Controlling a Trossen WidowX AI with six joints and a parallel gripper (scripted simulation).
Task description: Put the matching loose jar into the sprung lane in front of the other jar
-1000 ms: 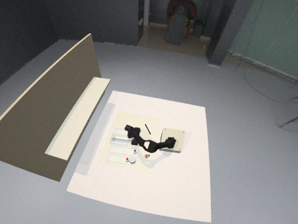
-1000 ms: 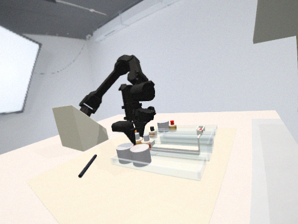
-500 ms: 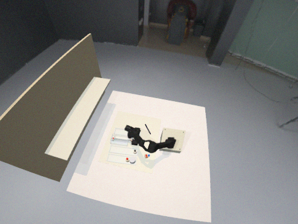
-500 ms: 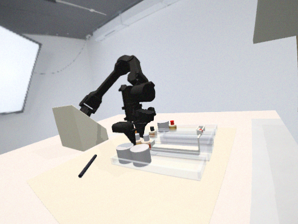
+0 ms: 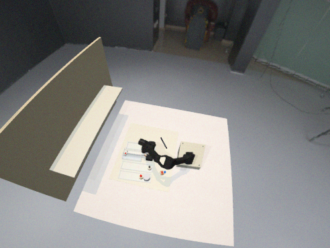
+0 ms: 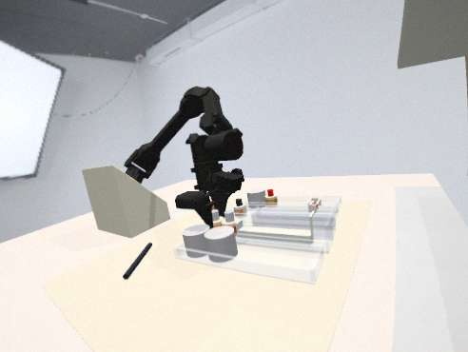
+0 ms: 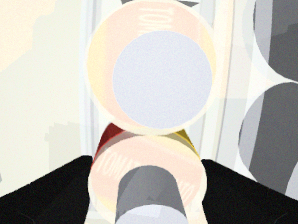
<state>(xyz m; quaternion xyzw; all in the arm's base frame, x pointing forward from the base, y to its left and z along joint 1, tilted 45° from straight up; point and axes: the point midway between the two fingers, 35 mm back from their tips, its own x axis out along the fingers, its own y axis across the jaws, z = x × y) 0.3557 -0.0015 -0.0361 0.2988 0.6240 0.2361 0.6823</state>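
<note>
Fingers are clamped on the new jar (image 7: 148,189), standing partway open around its body; wrist view shows the black finger bodies at 8 and 4 o'clock of the jar, w/ its grey cap (image 7: 148,203) pointing at the lens. Just past it, at 12 o'clock in that view, sits the old jar (image 7: 156,70): same cream body, same pale lid. The two look touching or nearly so; can't tell if there's a gap.

Step in hand, by my read: insertion from the lane front, new jar pressing the old one back. The pusher plate (image 6: 312,224) sits right behind the old jar. Next move calls for a slow straight push along the lane axis till the new jar is past the front stop, then lower it to the floor behind the stop and only then open the fingers. Letting go early risks the spring kicking the row fwd.

Views differ: wrist gives the jar-to-jar lineup and the grip but no lane depth and no plate. Exterior gives lane length, two grey cans (image 6: 209,243) in the near lane at about 7 o'clock of the fingers, plus a dark rod (image 6: 137,261) on the surface; the arm partly hides the grip there. Top is too small for jars; it only places the arm (image 5: 164,159) over the rack (image 5: 134,161).
</note>
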